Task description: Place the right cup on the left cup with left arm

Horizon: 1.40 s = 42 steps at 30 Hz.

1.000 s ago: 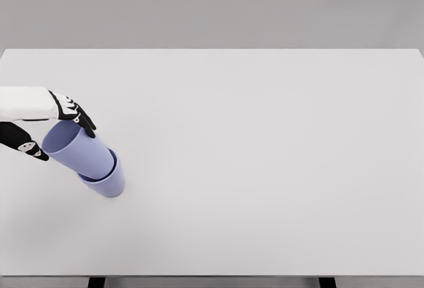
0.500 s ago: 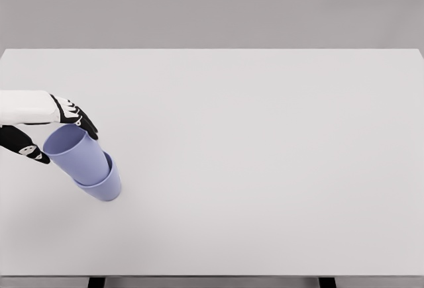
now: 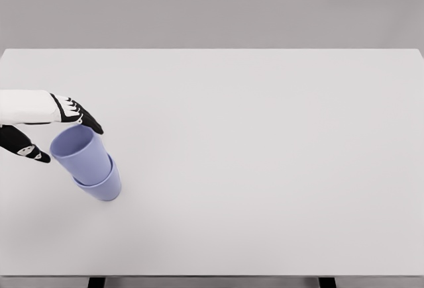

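Note:
Two lavender cups are nested at the table's left side. The upper cup (image 3: 81, 154) sits inside the lower cup (image 3: 106, 188) and leans slightly to the left, its open mouth facing up. My left hand (image 3: 72, 144) comes in from the left edge and hovers around the upper cup's rim. Its fingers (image 3: 85, 118) are spread just behind the rim and the thumb stands apart from the cup on the left. The hand looks open, with a gap at the thumb side. The right arm is out of view.
The white table (image 3: 265, 142) stretches wide to the right of the cups. Its front edge runs along the bottom of the view, with two dark legs below it.
The upper cup has sunk deeper into the lower one and tipped more upright. The fingers have spread and come off the rim, while the hand stayed in about the same place.

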Each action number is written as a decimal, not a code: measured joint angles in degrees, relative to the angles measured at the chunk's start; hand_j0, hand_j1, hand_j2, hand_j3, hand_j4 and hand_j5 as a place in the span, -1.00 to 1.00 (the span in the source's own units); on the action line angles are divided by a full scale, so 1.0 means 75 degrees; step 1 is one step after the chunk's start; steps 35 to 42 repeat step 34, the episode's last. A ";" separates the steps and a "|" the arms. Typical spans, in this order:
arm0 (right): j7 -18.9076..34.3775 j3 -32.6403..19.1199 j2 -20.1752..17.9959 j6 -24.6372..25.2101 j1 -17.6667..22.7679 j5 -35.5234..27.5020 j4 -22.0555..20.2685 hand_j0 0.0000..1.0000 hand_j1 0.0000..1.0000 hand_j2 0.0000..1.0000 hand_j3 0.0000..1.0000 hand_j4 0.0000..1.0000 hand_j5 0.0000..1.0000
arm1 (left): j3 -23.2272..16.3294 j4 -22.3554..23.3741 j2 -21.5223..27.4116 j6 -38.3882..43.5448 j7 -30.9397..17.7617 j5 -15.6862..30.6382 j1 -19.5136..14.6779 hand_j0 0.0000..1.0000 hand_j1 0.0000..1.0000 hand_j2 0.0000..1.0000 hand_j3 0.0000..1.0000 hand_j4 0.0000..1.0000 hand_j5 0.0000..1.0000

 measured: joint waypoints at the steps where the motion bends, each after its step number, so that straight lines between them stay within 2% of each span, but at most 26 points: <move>1: 0.0000 0.0000 0.0000 0.0000 0.0000 0.0000 0.0000 1.00 1.00 1.00 1.00 1.00 1.00 | 0.0000 -0.0002 0.0004 0.0000 0.0000 -0.0001 0.0000 0.90 0.90 0.90 0.90 0.90 0.90; 4: 0.0000 0.0000 0.0000 -0.0001 0.0000 0.0000 0.0000 1.00 1.00 1.00 1.00 1.00 1.00 | 0.0014 -0.0011 0.0020 -0.0003 0.0000 -0.0001 -0.0011 0.99 0.99 0.99 0.99 0.99 0.99; 10: 0.0000 0.0000 0.0000 -0.0001 0.0000 0.0000 0.0000 1.00 1.00 1.00 1.00 1.00 1.00 | 0.0076 -0.0022 0.0061 -0.0060 -0.0001 -0.0008 -0.0060 1.00 1.00 1.00 1.00 1.00 1.00; 16: 0.0000 0.0000 0.0000 0.0000 0.0000 0.0000 0.0000 1.00 1.00 1.00 1.00 1.00 1.00 | 0.0451 0.0062 -0.0014 -0.0025 0.0000 -0.0024 -0.0082 1.00 1.00 1.00 1.00 1.00 1.00; 24: 0.0000 0.0000 0.0000 -0.0002 0.0000 0.0000 0.0000 1.00 1.00 1.00 1.00 1.00 1.00 | 0.0870 0.0608 -0.0631 -0.0033 -0.0001 -0.0285 -0.0082 1.00 1.00 1.00 1.00 1.00 1.00; 34: 0.0000 0.0000 0.0000 -0.0004 0.0000 0.0000 0.0000 1.00 1.00 1.00 1.00 1.00 1.00 | 0.0967 0.1270 -0.1550 -0.0015 -0.0001 -0.0766 -0.0070 1.00 1.00 1.00 1.00 1.00 1.00; 42: 0.0000 0.0000 0.0000 -0.0004 0.0000 0.0000 0.0000 1.00 1.00 1.00 1.00 1.00 1.00 | 0.0967 0.1270 -0.1550 -0.0015 -0.0001 -0.0766 -0.0070 1.00 1.00 1.00 1.00 1.00 1.00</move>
